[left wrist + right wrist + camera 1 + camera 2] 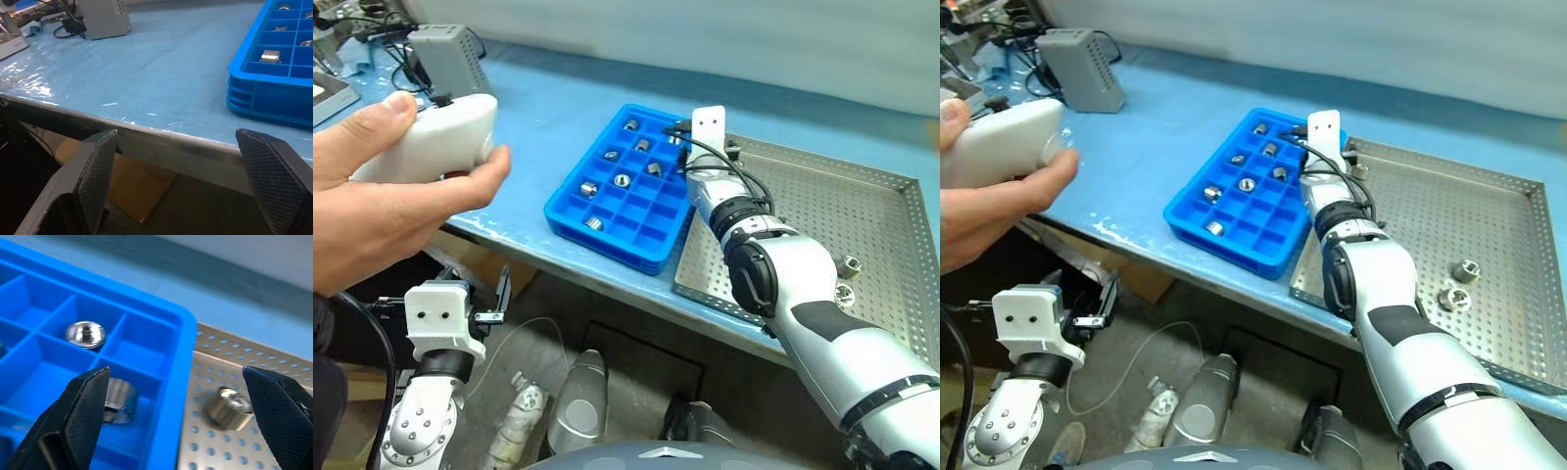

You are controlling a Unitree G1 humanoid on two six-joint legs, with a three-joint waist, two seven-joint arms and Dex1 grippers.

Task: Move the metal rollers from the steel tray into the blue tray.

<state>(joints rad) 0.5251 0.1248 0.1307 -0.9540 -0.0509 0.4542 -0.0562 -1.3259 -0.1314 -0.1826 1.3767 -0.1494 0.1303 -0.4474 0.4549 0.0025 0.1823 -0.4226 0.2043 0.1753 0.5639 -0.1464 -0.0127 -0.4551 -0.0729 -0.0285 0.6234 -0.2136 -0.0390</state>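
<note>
Head cameras look down on the blue tray (619,191); both wrist cameras view it closer.

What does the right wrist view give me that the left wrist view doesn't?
Right wrist view alone: the steel tray with a roller lying on it beside the blue tray's corner, between the open right pincer fingers. Left wrist view alone: the table edge, a grey box, and the open, empty left pincer. Both: the blue tray holding rollers.
</note>
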